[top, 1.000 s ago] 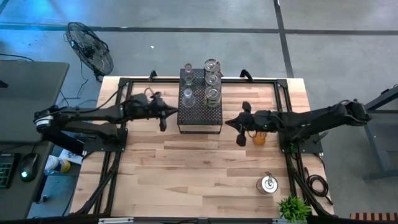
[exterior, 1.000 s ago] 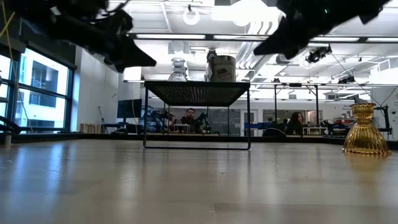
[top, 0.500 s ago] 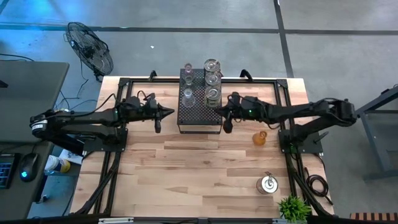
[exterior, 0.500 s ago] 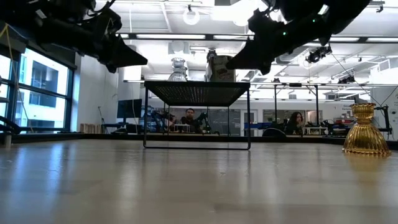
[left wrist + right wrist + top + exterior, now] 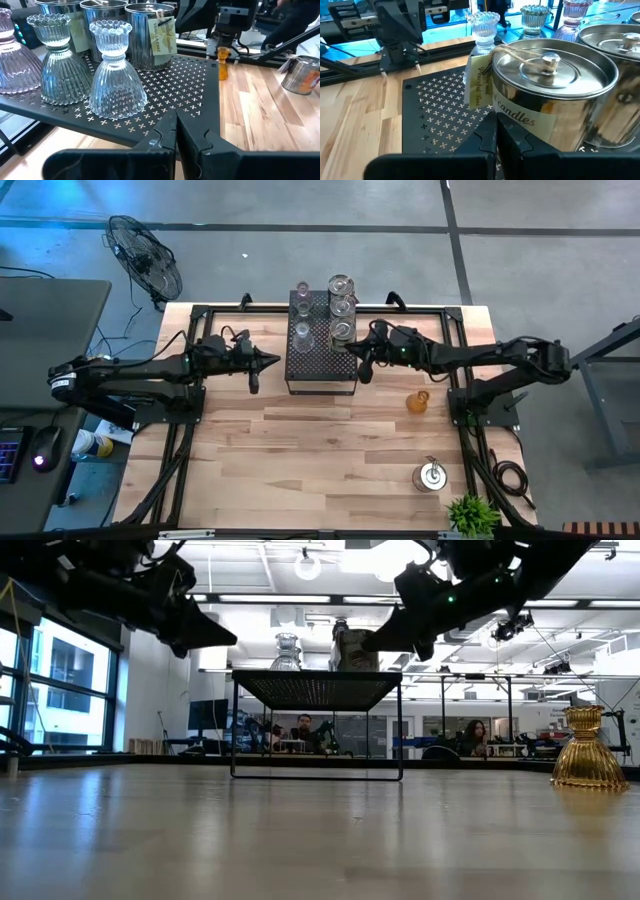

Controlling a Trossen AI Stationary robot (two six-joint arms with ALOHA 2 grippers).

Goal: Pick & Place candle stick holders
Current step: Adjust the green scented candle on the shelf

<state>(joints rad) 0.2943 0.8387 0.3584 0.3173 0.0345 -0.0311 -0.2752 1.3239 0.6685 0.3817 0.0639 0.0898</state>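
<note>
Several candle stick holders stand on a black perforated stand: two clear glass ones, a pinkish one, and silvery lidded tins. An amber-orange holder stands upright on the table to the right of the stand. Another silvery tin stands near the front right. My left gripper hovers shut and empty at the stand's left side. My right gripper hovers shut and empty at the stand's right side, close to the nearest tin.
The stand rises on thin legs with open room beneath it. A black frame runs along the table's sides and far edge. A small plant sits at the front right corner. People sit in the room behind.
My right gripper has gone from beside the amber holder toward the table's left and far edge, up to the stand's right side; the amber holder stays standing on the table. My left gripper has drawn back slightly toward the table's left.
</note>
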